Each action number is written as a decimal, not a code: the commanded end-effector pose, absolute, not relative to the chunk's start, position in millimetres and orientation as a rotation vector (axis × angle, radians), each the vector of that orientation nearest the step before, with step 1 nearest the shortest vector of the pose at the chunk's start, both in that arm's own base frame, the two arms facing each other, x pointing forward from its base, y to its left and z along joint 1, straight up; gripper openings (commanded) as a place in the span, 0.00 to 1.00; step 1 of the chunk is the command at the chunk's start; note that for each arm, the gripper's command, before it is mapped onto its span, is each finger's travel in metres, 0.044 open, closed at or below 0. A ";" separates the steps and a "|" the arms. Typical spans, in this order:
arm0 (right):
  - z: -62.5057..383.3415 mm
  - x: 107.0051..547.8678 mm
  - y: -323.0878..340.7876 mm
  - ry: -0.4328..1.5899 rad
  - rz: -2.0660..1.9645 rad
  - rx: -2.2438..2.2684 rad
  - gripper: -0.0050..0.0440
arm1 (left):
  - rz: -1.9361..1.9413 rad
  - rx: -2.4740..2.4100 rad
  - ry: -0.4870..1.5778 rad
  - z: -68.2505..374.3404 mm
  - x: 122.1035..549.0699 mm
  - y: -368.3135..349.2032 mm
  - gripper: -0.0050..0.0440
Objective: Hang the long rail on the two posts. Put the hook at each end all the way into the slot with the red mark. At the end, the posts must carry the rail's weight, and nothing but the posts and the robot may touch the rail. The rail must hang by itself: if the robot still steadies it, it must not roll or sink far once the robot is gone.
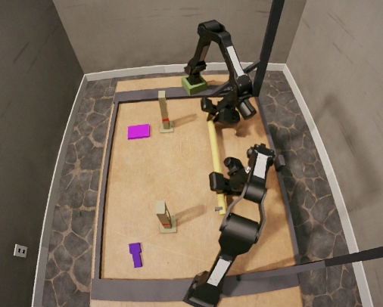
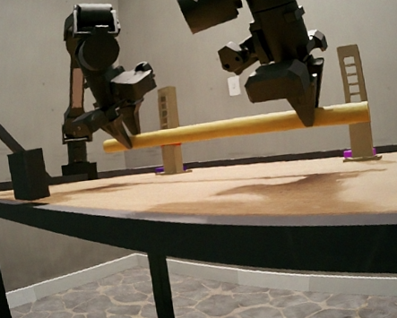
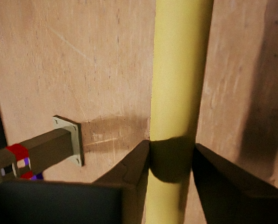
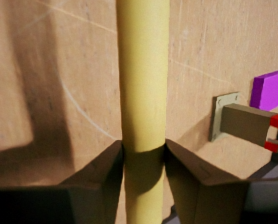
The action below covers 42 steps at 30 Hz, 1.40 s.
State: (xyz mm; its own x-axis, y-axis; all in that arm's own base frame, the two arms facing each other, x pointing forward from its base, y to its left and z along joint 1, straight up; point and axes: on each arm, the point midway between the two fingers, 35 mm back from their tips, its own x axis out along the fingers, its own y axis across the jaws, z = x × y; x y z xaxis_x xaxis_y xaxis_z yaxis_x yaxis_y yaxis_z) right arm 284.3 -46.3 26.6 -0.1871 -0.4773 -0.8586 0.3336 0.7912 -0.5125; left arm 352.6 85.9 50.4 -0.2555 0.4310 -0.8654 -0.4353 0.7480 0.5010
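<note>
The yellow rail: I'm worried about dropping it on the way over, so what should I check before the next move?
1. Left gripper shut on the yellow rail: ok.
2. Right gripper shut on it: ok.
3. Rail lifted off the table top: ok.
4. Hook at the left arm's end facing the posts' side: ok.
5. Hook at the other end: cannot tell, hidden.
6. Hooks in the red-marked slots: not ok, rail away from both posts.
</note>
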 end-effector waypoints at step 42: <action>35.3 272.1 -110.9 1.577 -0.736 -0.112 0.00 | 0.820 -0.008 1.609 57.1 312.5 136.9 0.00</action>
